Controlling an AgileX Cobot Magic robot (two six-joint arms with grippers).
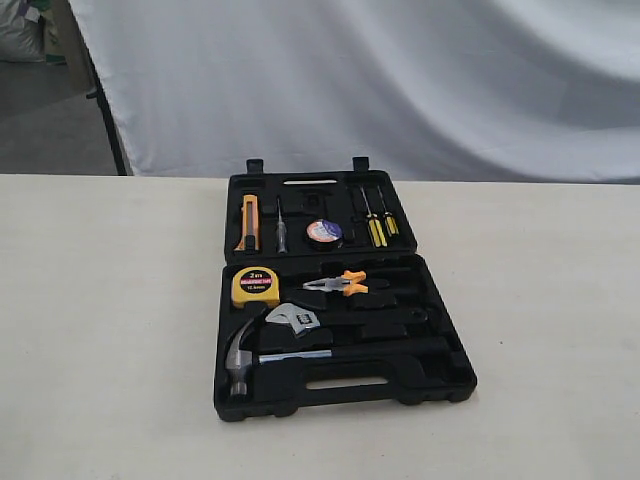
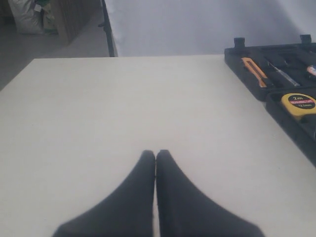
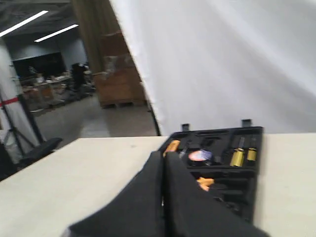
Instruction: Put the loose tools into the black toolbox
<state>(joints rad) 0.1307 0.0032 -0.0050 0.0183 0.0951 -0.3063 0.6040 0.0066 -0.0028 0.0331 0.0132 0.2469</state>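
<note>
Exterior view first: shows the black toolbox [image 1: 345,398] lying open and flat at the middle of the table [image 1: 110,330], lid half to the rear, slot handle at the near edge. Holds the claw hammer [image 1: 270,357] in the near half, head at the left corner, steel neck running right, black grip hard to tell from the moulding. Has the adjustable wrench [image 1: 293,318] just behind the hammer, silver jaw end showing, close to the hammer's claw. Keeps the tape roll [image 1: 324,232] in the lid half, about centre, bluish label up.

Around those, also inside the case: yellow tape measure [image 1: 256,286] just behind the wrench, orange-handled pliers [image 1: 340,284] beside it to the right, an orange utility knife [image 1: 250,222] at the lid's left, a slim screwdriver [image 1: 282,230] next to it, two yellow-handled screwdrivers [image 1: 377,228] right of the roll. Beyond the table, a white cloth [image 1: 400,80] hung as backdrop.

Left wrist view: left gripper [image 2: 155,154] with fingers pressed together, pinching nothing, over bare tabletop well apart from the case. Right wrist view, blurred: right gripper [image 3: 164,155] likewise pressed together and empty, the open case seen beyond it.
</note>
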